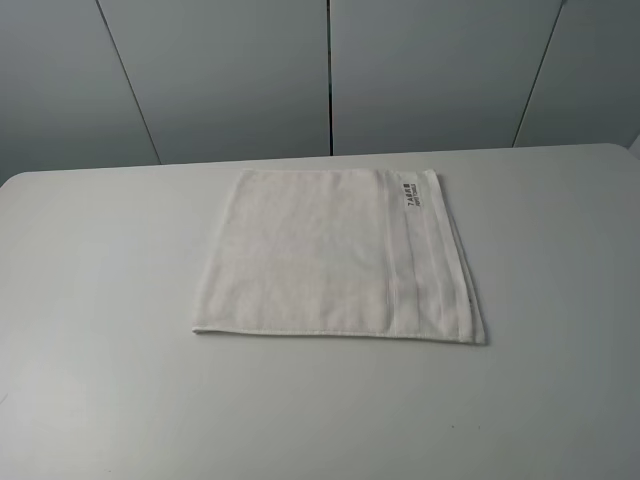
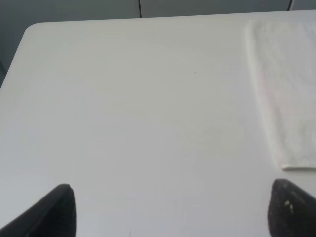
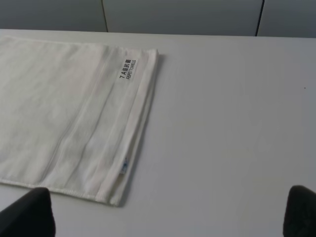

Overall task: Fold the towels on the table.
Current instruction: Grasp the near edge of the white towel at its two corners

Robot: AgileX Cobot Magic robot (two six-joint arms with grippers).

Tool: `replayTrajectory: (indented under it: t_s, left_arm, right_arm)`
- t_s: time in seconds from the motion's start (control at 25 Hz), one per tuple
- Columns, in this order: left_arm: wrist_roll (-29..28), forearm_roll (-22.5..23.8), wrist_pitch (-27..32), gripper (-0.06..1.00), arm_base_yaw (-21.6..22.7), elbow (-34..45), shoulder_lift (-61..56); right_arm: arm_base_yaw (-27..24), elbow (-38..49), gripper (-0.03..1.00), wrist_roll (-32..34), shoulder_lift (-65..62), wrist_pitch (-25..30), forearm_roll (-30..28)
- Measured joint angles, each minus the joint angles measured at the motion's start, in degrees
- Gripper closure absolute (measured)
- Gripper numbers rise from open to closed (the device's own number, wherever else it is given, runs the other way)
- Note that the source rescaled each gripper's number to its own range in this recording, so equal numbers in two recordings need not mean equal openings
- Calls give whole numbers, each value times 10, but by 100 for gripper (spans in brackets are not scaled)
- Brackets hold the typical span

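Observation:
A white terry towel lies flat on the white table, folded into a rough square, with a woven band and a small dark-lettered label along its right side. Neither arm shows in the high view. In the left wrist view, the left gripper hangs open over bare table, with the towel's left edge ahead of one fingertip. The right wrist view shows the right gripper open, its fingertips wide apart, near the towel's right front corner and label.
Grey wall panels stand behind the table's far edge. The table's rounded far left corner appears in the left wrist view. Bare tabletop surrounds the towel on all sides.

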Motion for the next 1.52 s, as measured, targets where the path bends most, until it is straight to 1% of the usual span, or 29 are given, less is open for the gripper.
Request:
replayTrajectory:
  t_s: [1.52]
  left_arm:
    - [5, 0, 0, -6, 0, 0, 0]
  right_arm:
    - [0, 0, -3, 0, 0, 0, 0]
